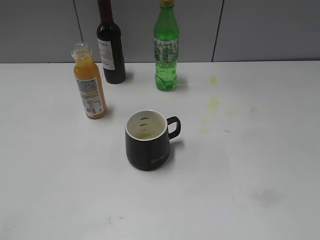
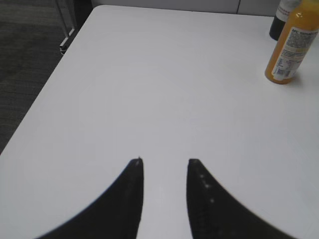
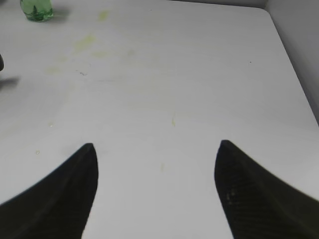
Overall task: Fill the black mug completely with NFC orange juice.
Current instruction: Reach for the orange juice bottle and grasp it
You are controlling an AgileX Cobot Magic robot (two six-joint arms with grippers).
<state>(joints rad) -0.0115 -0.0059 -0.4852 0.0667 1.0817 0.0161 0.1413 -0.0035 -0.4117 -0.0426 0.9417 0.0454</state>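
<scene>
Exterior view shows three bottles and one mug (image 1: 147, 141) mid-worktop (image 1: 260, 165), nearly empty, juice (image 1: 90, 90) left-behind it in its uncapped bottle; left claw (image 2: 165, 161) narrow, right claw (image 3: 157, 144) wide, both empty.

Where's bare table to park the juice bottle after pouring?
Free: the front strip of the table below the black mug, and the right half past the mug's handle, though stained yellow. Crowded: back left, where juice bottle, wine bottle and green bottle stand.

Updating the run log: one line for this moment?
left gripper open, empty | right gripper open, empty | orange juice bottle uncapped | black mug nearly empty
</scene>
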